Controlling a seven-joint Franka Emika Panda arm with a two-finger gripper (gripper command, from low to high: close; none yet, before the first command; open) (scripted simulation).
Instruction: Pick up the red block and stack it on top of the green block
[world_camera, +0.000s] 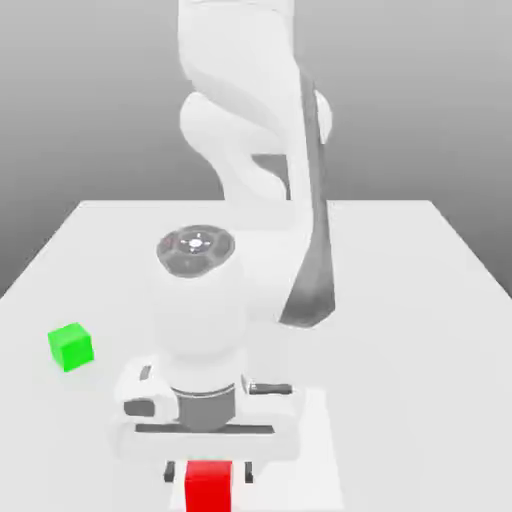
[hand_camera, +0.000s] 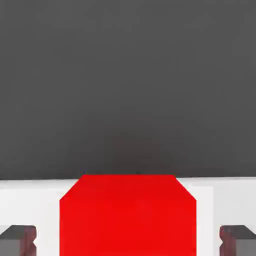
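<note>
Plain matte red block (world_camera: 209, 486), sharp-edged cube, resting on matte white tabletop (world_camera: 420, 330) near its front edge, flanked by dark fingers (world_camera: 173, 472); grip on it impossible to tell. Matching green block (world_camera: 71, 346) well apart.

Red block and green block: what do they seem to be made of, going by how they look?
Red block: a flat, even red with sharp edges, no grain or shine, like painted wood or matte plastic; the render leaves it open. Green block: the same plain matte look, its faces differing only in shade. Both rest on a smooth white table.
</note>
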